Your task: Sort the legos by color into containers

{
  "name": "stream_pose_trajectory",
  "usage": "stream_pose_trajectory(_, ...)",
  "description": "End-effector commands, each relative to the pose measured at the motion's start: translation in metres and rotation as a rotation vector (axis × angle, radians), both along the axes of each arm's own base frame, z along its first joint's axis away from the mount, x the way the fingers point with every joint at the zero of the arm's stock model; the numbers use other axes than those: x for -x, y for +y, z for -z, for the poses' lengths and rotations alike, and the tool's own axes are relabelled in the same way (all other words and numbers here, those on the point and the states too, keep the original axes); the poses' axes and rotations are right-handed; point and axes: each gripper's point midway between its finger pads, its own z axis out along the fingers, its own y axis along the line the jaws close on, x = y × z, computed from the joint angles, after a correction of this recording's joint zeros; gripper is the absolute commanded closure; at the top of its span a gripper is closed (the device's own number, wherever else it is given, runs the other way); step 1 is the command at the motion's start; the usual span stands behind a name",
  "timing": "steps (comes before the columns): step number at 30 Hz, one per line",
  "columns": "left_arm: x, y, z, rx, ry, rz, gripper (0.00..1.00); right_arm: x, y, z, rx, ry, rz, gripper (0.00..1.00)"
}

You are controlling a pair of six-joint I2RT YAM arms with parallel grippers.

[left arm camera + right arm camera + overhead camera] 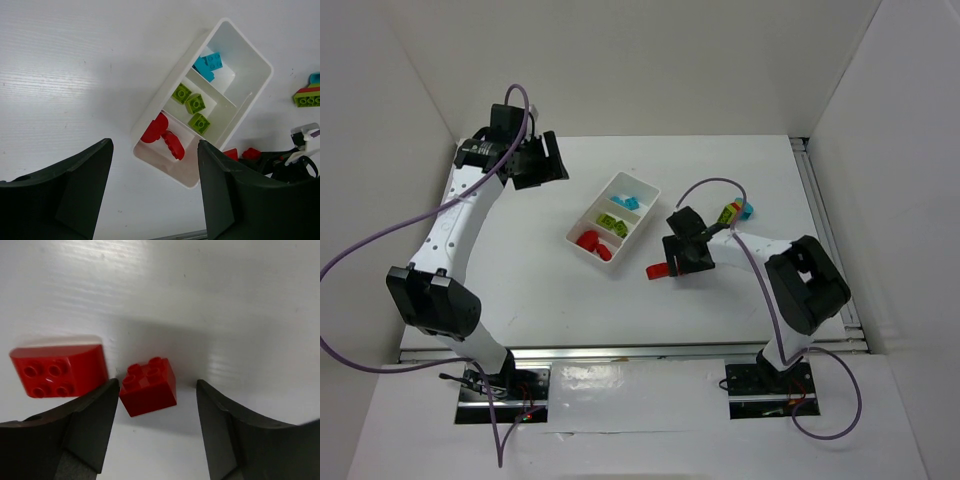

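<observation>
Two dark right fingers (95, 412) stand apart around one small red square plastic brick (148, 386) lying on the white table (225, 295). The brick's edge meets or nearly meets one finger, and a clear gap separates it from the other, so the brick is not clamped. One larger red brick with a rounded top (57, 371) lies on the table just outside the nearer finger.

Both left fingers (75, 192) are spread wide and hold nothing. They hover above the table, with one white rectangular plastic tray (247, 65) ahead of the gap between them. Its three compartments run away from the fingers. The nearest holds two red bricks (172, 144). The middle one holds three lime green bricks (195, 103). The farthest holds cyan bricks (207, 65), two as far as can be told, pressed together. One stacked piece of lime green, red and cyan (306, 96) sits on the table past the tray, well apart from both left fingers.
</observation>
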Motion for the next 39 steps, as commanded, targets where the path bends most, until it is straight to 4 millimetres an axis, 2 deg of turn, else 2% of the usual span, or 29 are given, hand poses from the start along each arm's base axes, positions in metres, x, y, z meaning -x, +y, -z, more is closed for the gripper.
stream_pose_trajectory(1, -0.004, -0.002, -0.011, 0.006, -0.038, 0.012, 0.22, -0.020, 0.009, -0.004, -0.012, -0.056, -0.035, 0.31)
stream_pose_trajectory(4, -0.004, -0.002, -0.011, 0.006, -0.038, 0.012, 0.23, -0.027, 0.012, -0.008, -0.020, -0.084, -0.030, 0.46)
stream_pose_trajectory(6, -0.006, -0.002, -0.007, 0.005, -0.029, 0.012, 0.23, -0.031, 0.010, -0.015, -0.013, -0.111, -0.019, 0.61)
stream_pose_trajectory(9, -0.006, -0.002, -0.007, 0.005, -0.029, 0.012, 0.23, -0.037, 0.012, -0.038, -0.018, -0.159, -0.004, 0.79)
stream_pose_trajectory(10, -0.006, -0.002, -0.007, 0.005, -0.029, 0.012, 0.23, -0.040, 0.019, -0.055, -0.035, -0.197, -0.013, 0.81)
stream_pose_trajectory(13, -0.006, 0.002, -0.003, -0.014, -0.023, -0.005, 0.23, -0.036, 0.039, -0.087, -0.061, -0.247, -0.056, 0.81)
stream_pose_trajectory(14, -0.006, 0.002, -0.003, -0.014, -0.023, -0.005, 0.23, -0.042, 0.051, -0.108, -0.087, -0.292, -0.082, 0.81)
stream_pose_trajectory(15, -0.006, 0.002, -0.003, -0.014, -0.023, -0.005, 0.23, -0.035, 0.072, -0.115, -0.114, -0.302, -0.170, 0.81)
stream_pose_trajectory(17, -0.006, 0.005, 0.006, -0.034, -0.005, -0.008, 0.23, -0.037, 0.100, -0.146, -0.169, -0.367, -0.230, 0.81)
stream_pose_trajectory(18, -0.006, 0.012, 0.007, -0.045, 0.004, -0.028, 0.22, -0.031, 0.118, -0.152, -0.199, -0.366, -0.273, 0.81)
stream_pose_trajectory(19, -0.005, 0.012, 0.011, -0.047, 0.013, -0.028, 0.22, -0.030, 0.127, -0.154, -0.201, -0.364, -0.304, 0.81)
stream_pose_trajectory(20, -0.004, 0.024, 0.011, -0.045, 0.016, -0.073, 0.22, -0.032, 0.138, -0.146, -0.192, -0.347, -0.330, 0.81)
stream_pose_trajectory(21, -0.004, 0.030, 0.015, -0.040, 0.027, -0.095, 0.22, -0.033, 0.154, -0.155, -0.223, -0.354, -0.369, 0.80)
stream_pose_trajectory(22, 0.001, 0.032, 0.008, -0.020, 0.015, -0.094, 0.22, -0.033, 0.166, -0.157, -0.228, -0.365, -0.395, 0.80)
stream_pose_trajectory(23, 0.002, 0.037, 0.013, 0.009, 0.034, -0.107, 0.21, -0.038, 0.171, -0.157, -0.229, -0.366, -0.395, 0.79)
stream_pose_trajectory(25, 0.002, 0.041, 0.007, 0.019, 0.013, -0.113, 0.21, -0.045, 0.193, -0.156, -0.247, -0.362, -0.427, 0.79)
stream_pose_trajectory(26, 0.005, 0.041, 0.006, 0.019, 0.011, -0.113, 0.21, -0.052, 0.200, -0.146, -0.242, -0.356, -0.428, 0.79)
stream_pose_trajectory(27, 0.004, 0.045, 0.006, 0.019, 0.011, -0.124, 0.21, -0.056, 0.208, -0.151, -0.258, -0.363, -0.434, 0.79)
stream_pose_trajectory(29, 0.006, 0.046, 0.002, 0.014, -0.001, -0.117, 0.21, -0.062, 0.219, -0.148, -0.275, -0.367, -0.442, 0.77)
stream_pose_trajectory(30, 0.006, 0.046, 0.002, 0.014, -0.001, -0.117, 0.21, -0.064, 0.224, -0.138, -0.272, -0.348, -0.449, 0.75)
stream_pose_trajectory(32, 0.005, 0.050, 0.002, 0.008, -0.002, -0.120, 0.21, -0.065, 0.231, -0.146, -0.290, -0.345, -0.463, 0.72)
stream_pose_trajectory(33, 0.005, 0.050, 0.002, 0.008, -0.002, -0.120, 0.21, -0.066, 0.231, -0.141, -0.285, -0.337, -0.463, 0.60)
stream_pose_trajectory(34, 0.005, 0.050, 0.002, 0.008, -0.002, -0.120, 0.21, -0.064, 0.232, -0.146, -0.296, -0.340, -0.468, 0.57)
stream_pose_trajectory(35, 0.005, 0.050, 0.002, 0.008, -0.002, -0.120, 0.21, -0.059, 0.233, -0.141, -0.291, -0.329, -0.478, 0.55)
stream_pose_trajectory(36, 0.005, 0.050, 0.002, 0.008, -0.002, -0.120, 0.21, -0.057, 0.231, -0.149, -0.299, -0.342, -0.478, 0.45)
stream_pose_trajectory(38, 0.005, 0.050, 0.002, 0.008, -0.002, -0.120, 0.21, -0.055, 0.224, -0.150, -0.287, -0.345, -0.468, 0.27)
stream_pose_trajectory(39, 0.006, 0.050, 0.002, 0.001, -0.003, -0.113, 0.21, -0.054, 0.221, -0.151, -0.281, -0.351, -0.461, 0.22)
